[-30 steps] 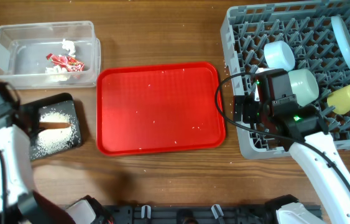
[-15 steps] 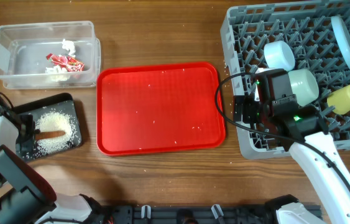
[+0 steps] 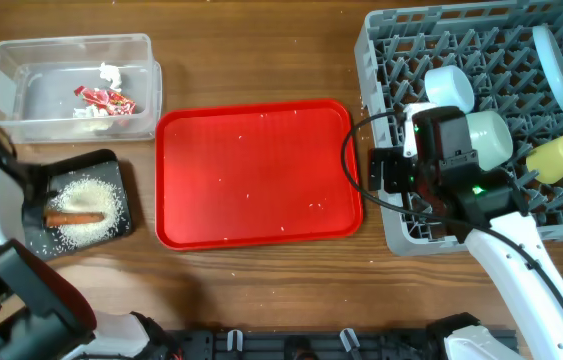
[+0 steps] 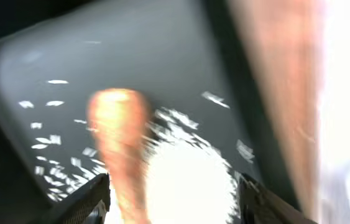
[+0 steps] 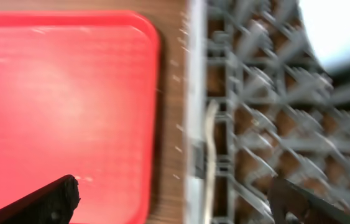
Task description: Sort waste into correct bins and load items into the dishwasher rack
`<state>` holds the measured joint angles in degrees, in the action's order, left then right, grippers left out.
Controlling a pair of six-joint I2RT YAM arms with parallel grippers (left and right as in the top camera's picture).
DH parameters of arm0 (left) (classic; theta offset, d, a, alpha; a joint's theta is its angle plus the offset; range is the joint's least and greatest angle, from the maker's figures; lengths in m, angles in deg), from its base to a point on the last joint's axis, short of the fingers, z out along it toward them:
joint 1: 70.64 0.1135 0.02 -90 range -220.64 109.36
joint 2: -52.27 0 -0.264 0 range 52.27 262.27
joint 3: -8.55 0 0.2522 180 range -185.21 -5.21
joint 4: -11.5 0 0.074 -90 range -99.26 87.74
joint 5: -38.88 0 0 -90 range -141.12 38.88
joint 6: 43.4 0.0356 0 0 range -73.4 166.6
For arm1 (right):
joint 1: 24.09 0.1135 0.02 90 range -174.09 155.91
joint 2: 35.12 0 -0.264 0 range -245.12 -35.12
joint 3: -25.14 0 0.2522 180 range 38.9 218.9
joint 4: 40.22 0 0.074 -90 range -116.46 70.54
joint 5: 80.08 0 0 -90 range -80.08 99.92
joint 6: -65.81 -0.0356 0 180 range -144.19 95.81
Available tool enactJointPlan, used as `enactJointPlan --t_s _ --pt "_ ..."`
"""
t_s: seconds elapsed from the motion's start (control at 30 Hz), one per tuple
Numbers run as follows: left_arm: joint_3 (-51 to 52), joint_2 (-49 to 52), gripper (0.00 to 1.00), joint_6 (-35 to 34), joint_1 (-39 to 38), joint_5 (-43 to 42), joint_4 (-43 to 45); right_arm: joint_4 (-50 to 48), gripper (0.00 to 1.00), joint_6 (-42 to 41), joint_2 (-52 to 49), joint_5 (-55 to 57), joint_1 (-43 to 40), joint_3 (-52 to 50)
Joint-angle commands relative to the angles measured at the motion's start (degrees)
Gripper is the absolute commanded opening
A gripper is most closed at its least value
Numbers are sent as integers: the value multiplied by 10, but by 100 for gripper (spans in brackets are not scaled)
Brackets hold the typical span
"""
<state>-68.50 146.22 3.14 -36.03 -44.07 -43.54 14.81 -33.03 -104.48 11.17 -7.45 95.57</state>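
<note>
Where: the carrot piece [image 3: 74,217] lay flat on the rice grains [image 3: 91,192] in the black tray [image 3: 124,172], at the left of the bench [image 3: 261,290].
Handling: you could expect it light, stiff and slightly slick, best pinched across its middle.
Left: the left gripper [image 4: 175,202] hung just above it, fingers apart and empty, the carrot nearer one finger.
Right: the right gripper [image 5: 175,199] was apart and empty at the edge of the dishwasher rack [image 3: 381,40].

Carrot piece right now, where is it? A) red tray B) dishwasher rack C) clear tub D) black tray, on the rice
D: the carrot piece lies across the rice pile inside the black tray, as the overhead view shows.
</note>
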Motion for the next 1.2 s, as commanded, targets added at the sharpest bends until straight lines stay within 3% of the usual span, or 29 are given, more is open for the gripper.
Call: enactJointPlan --t_s 0.0,0.1,0.23,0.33,0.47,0.6,0.9,1.17 --pt "-49 -36 65 161 -100 -70 -16 -51 100 25 2 -120 -2 7" --pt "-60 -36 78 288 -199 -130 -42 -92 100 8 -3 -132 -2 7" --pt "-61 -36 98 311 -321 -128 -155 -52 100 -21 -6 -129 -2 7" --pt "-61 -36 100 311 -358 -128 -241 3 100 -24 -5 -122 -2 7" --pt "-58 -52 100 311 -370 -128 -320 86 100 -85 16 -61 -2 7" --pt "-20 -145 100 311 -370 -135 -283 120 100 -81 88 -54 -2 6" --pt "149 -517 100 283 -370 -145 -135 79 100 -63 353 25 -2 -85" --pt "156 -652 100 276 -370 -145 -110 94 100 -63 380 30 -2 -87"
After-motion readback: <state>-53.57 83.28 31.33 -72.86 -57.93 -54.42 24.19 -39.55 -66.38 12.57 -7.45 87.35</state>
